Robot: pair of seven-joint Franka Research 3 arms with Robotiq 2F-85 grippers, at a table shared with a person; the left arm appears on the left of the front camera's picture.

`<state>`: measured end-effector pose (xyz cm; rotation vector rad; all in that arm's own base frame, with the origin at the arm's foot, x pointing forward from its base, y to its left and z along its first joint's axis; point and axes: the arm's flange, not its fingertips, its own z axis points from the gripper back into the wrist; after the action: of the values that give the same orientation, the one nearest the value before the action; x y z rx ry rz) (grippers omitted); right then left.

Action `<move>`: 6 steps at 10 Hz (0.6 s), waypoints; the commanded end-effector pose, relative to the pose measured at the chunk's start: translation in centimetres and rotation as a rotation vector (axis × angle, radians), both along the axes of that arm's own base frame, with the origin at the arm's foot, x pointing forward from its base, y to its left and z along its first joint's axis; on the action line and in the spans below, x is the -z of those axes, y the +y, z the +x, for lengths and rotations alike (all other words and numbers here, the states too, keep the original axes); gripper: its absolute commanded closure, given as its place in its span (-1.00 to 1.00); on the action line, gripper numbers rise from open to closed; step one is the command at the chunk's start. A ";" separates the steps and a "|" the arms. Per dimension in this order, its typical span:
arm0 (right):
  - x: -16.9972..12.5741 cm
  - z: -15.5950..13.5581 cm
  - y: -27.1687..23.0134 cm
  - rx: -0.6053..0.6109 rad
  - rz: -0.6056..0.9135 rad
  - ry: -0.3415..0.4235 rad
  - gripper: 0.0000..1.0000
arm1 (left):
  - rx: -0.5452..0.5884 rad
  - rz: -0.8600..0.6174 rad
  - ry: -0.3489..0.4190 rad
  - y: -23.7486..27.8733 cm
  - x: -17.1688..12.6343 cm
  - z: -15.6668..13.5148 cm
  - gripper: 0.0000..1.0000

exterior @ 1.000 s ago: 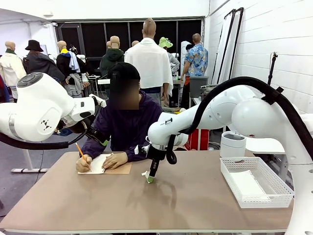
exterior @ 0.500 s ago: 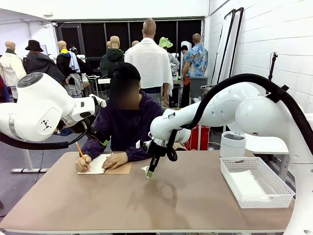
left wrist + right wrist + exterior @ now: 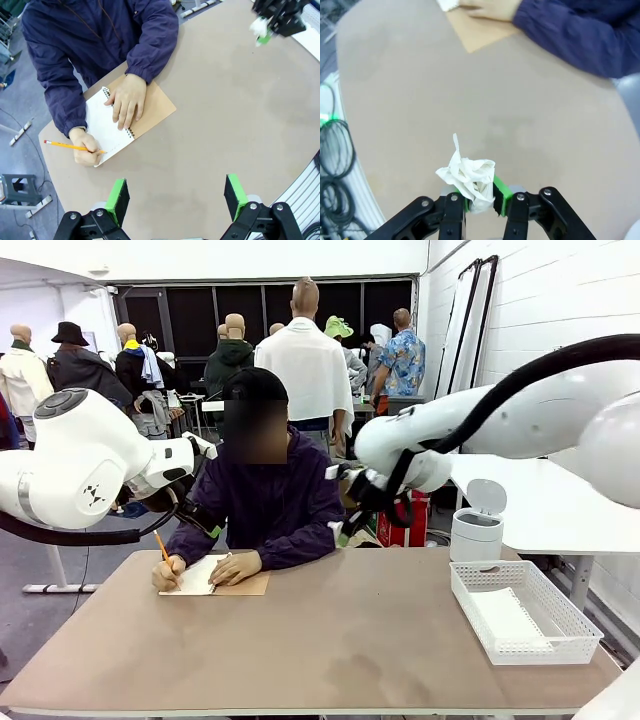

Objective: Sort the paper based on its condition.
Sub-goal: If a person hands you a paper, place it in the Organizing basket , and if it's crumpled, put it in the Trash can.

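Note:
A crumpled wad of white paper [image 3: 469,181] sits pinched between the green pads of my right gripper [image 3: 480,199], which is shut on it high above the brown table [image 3: 420,100]. From the front, that gripper [image 3: 345,531] hangs in the air beside the person's elbow. It also appears in the left wrist view, as a gripper [image 3: 267,27] with the wad [image 3: 259,28]. A flat white sheet [image 3: 505,616] lies in the white lattice basket [image 3: 560,632]. My left gripper [image 3: 176,200] hovers open over the table, near the person's notebook [image 3: 152,107].
The person holds a pencil [image 3: 70,146] over the notebook's white page [image 3: 102,125], with the other hand flat on it. A white bin [image 3: 477,532] with its lid up stands behind the basket. My left arm [image 3: 80,465] rests at picture left.
My right gripper closed on the crumpled paper at the table's middle, then rose and swung up and to the right with it. The left arm stayed still.

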<state>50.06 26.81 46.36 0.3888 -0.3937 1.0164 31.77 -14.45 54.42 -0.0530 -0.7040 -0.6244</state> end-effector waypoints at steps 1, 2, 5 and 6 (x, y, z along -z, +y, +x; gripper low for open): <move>-0.2 -2.4 -4.0 0.163 -0.013 -0.061 0.71 | 0.009 0.000 0.003 0.1 0.1 0.0 -1.00; -1.1 -2.8 -6.1 0.240 -0.005 -0.075 0.71 | 0.009 0.000 0.003 0.1 0.1 0.0 -1.00; -2.6 -2.0 -7.8 0.231 0.008 -0.073 0.71 | 0.009 0.000 0.003 0.1 0.1 0.0 -1.00; -2.6 -2.0 -7.8 0.231 0.008 -0.073 0.71 | 0.009 0.000 0.003 0.1 0.1 0.0 -1.00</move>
<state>47.49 18.27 49.11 0.3024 -0.5123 0.7834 31.77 -14.46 54.42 -0.0530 -0.7040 -0.6246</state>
